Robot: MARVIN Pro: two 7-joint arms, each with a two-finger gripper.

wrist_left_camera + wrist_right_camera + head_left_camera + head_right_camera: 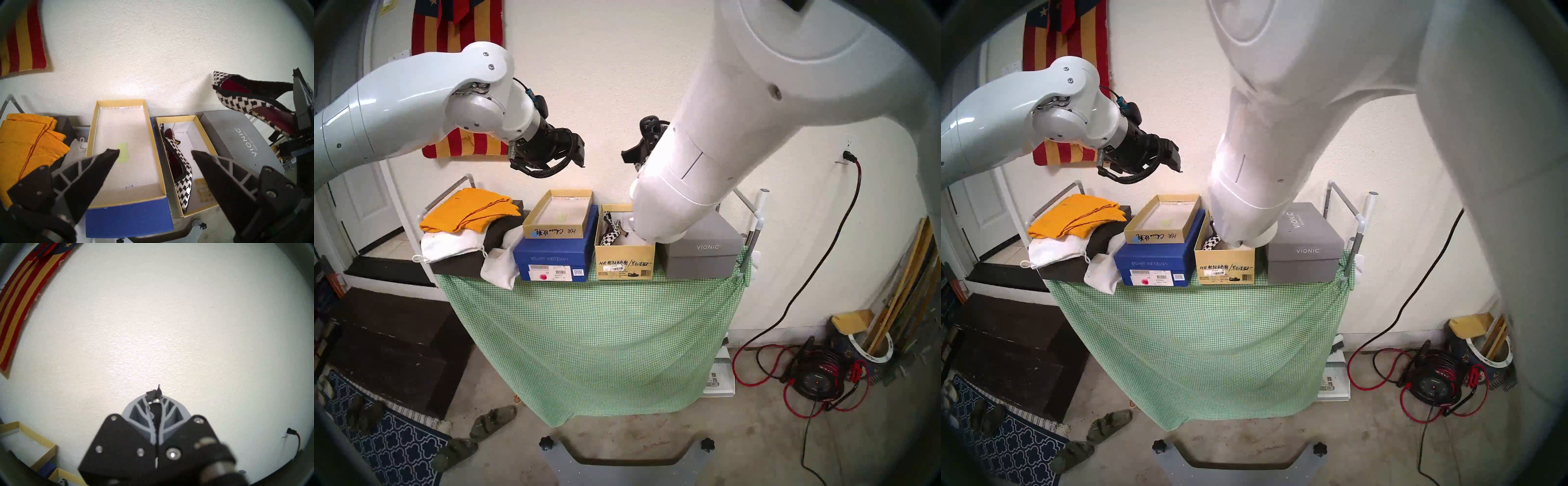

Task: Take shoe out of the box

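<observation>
Right hand (299, 108) pinches the houndstooth shoe (244, 100) aloft above the box (197, 118) (left hand (155, 151) spread, empty).

Left hand (155, 153) gapes wide; right hand (156, 396) is clamped tight.

VIONIC on grey box (700, 259), STUART WEITZMAN on blue box (551, 261) (0428 inside lid (125, 161))

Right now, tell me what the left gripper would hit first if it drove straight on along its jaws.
Probably the box with the remaining houndstooth shoe inside; the left gripper, jaws open, points near its edge beside the lid. Depth is unclear.
</observation>
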